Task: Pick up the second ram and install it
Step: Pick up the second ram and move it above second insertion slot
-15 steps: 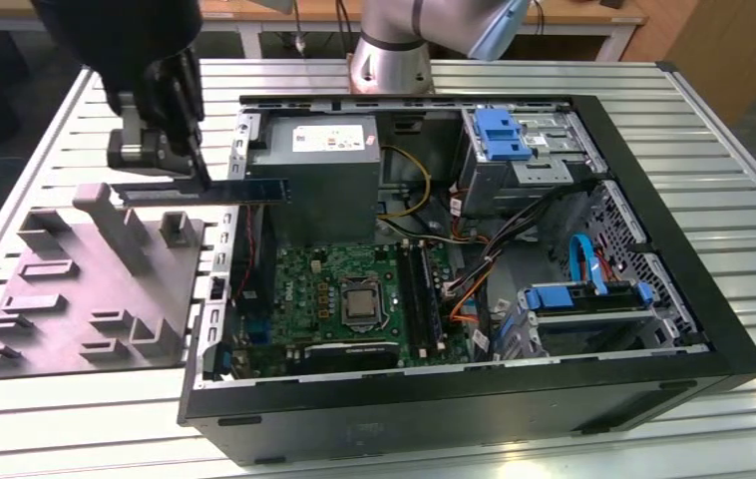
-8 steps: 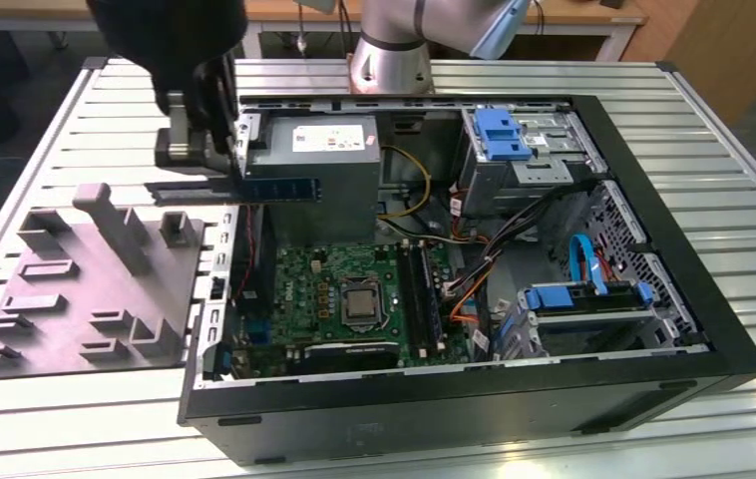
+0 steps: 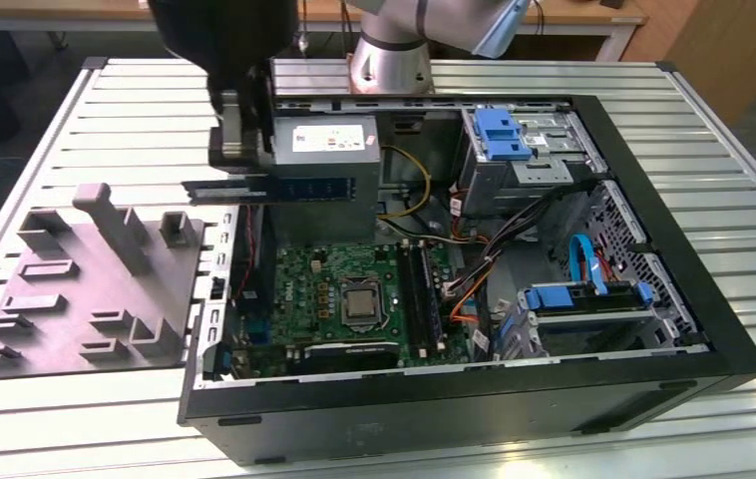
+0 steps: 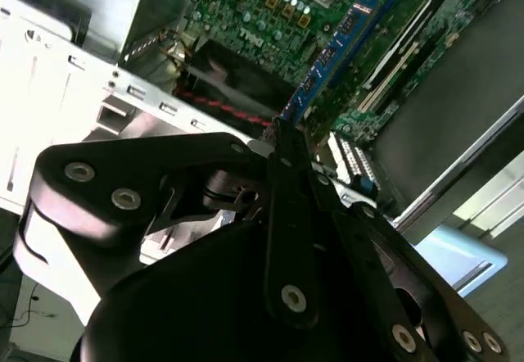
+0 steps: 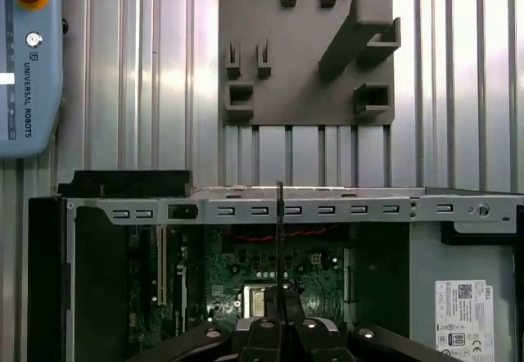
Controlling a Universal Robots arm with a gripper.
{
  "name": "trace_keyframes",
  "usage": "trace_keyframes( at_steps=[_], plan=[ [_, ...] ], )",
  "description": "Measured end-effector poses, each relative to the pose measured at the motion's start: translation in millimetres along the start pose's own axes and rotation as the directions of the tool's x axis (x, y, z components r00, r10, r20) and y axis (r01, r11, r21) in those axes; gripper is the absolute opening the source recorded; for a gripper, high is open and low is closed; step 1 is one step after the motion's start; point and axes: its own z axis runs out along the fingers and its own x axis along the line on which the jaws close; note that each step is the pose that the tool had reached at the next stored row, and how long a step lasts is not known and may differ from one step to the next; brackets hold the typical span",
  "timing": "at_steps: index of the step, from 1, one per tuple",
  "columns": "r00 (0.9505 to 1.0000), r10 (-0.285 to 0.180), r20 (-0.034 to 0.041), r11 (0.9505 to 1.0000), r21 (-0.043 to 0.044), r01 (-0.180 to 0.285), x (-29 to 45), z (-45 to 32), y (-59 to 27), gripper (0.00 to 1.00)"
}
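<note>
Second ram (image 3: 311, 187) is held level above the tabletop (image 3: 697, 100), over the open computer case (image 3: 485, 409) and clear of the motherboard (image 3: 311, 279). The hand (image 3: 247, 165) points downward, clamped on the stick's middle and hiding that section. The arm is cut off above.

Table (image 3: 697, 110): ribbed bare metal, matt silver. Fixture tray (image 3: 52, 299): grey moulded plastic, matt. PC case (image 3: 485, 414): black matt outside, bare sheet-metal frame inside. Second ram (image 3: 311, 188): blue-green circuit board w/ black chips. Gripper (image 4: 282, 145): black, slight sheen, shiny metal screws.
</note>
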Motion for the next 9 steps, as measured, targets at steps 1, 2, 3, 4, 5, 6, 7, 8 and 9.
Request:
trace_keyframes(
  at_steps=[1, 2, 3, 4, 5, 6, 7, 8, 9],
  plan=[
    [1.0000, 0.000, 0.0000, 1.0000, -0.0001, 0.000, -0.1, -0.1, -3.3, 0.11],
    [1.0000, 0.000, 0.0000, 1.0000, -0.0002, 0.000, -0.1, -0.1, -6.8, 0.11],
    [1.0000, 0.000, 0.0000, 1.0000, -0.0003, 0.000, -0.2, -0.2, -10.6, 0.11],
    [1.0000, 0.000, 0.0000, 1.0000, -0.0004, 0.000, -0.2, -0.3, -14.4, 0.11],
    [1.0000, 0.000, 0.0000, 1.0000, -0.0005, 0.000, -0.3, -0.4, -18.3, 0.11],
    [1.0000, 0.000, 0.0001, 1.0000, -0.0006, 0.000, -0.4, -0.4, -22.3, 0.11],
    [1.0000, 0.000, 0.0001, 1.0000, -0.0008, 0.000, -0.4, -0.5, -26.8, 0.11],
    [1.0000, 0.000, -0.0001, 1.0000, -0.0009, 0.000, -0.5, -0.6, -30.8, 0.11],
    [1.0000, 0.000, 0.0000, 1.0000, -0.0010, 0.000, -0.6, -0.7, -34.6, 0.11]
  ],
)
